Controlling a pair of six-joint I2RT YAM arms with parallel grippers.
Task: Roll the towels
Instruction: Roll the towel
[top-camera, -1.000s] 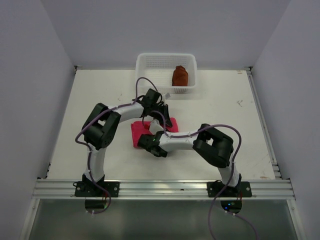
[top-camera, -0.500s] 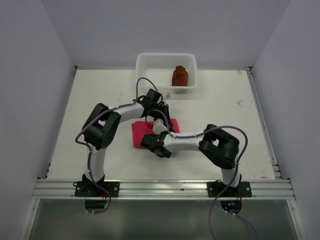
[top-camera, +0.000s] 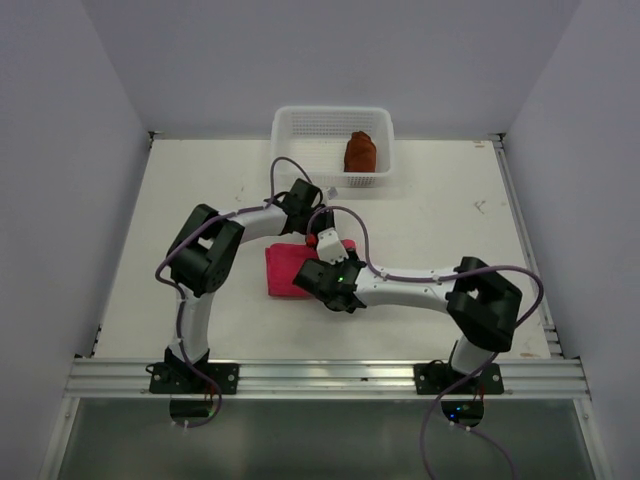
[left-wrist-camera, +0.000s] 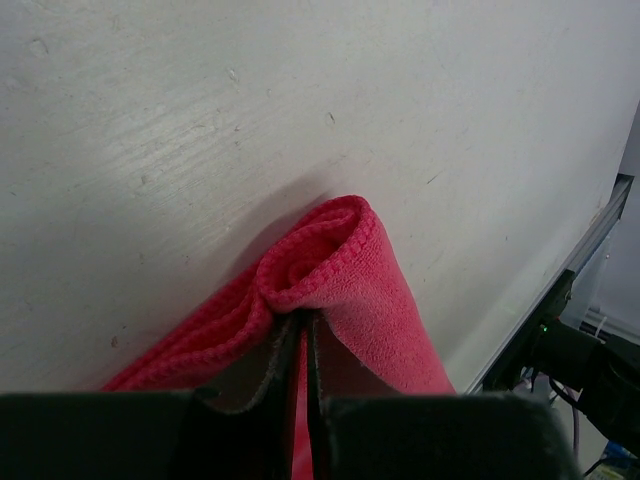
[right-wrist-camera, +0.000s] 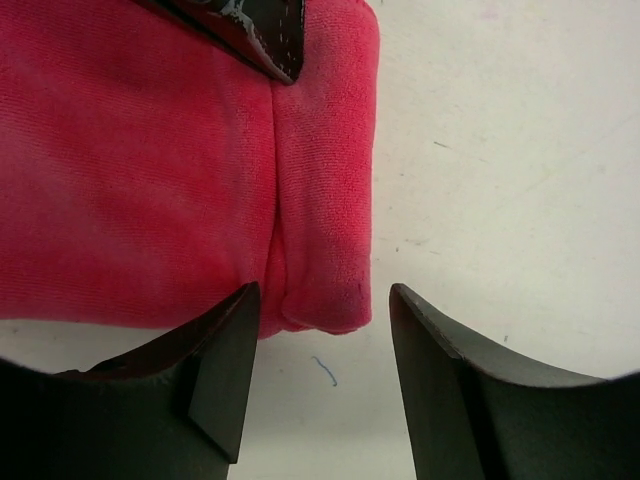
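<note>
Nearest the bases, the right gripper (right-wrist-camera: 322, 310) has its jaws spread and straddles the rolled end of the pink towel (right-wrist-camera: 140, 170) without clamping it, probably placed to take a fresh hold. Just beyond, the left gripper (left-wrist-camera: 303, 330) pinches the curled edge, apparently to stop the roll unwinding. The towel lies at the middle of the table (top-camera: 450, 220). The wrist views show the fold and the grip. The top view hides both under the arms, but it alone shows the rust-brown towel (top-camera: 360, 152), already rolled, in the white basket (top-camera: 290, 150) at the far edge.
</note>
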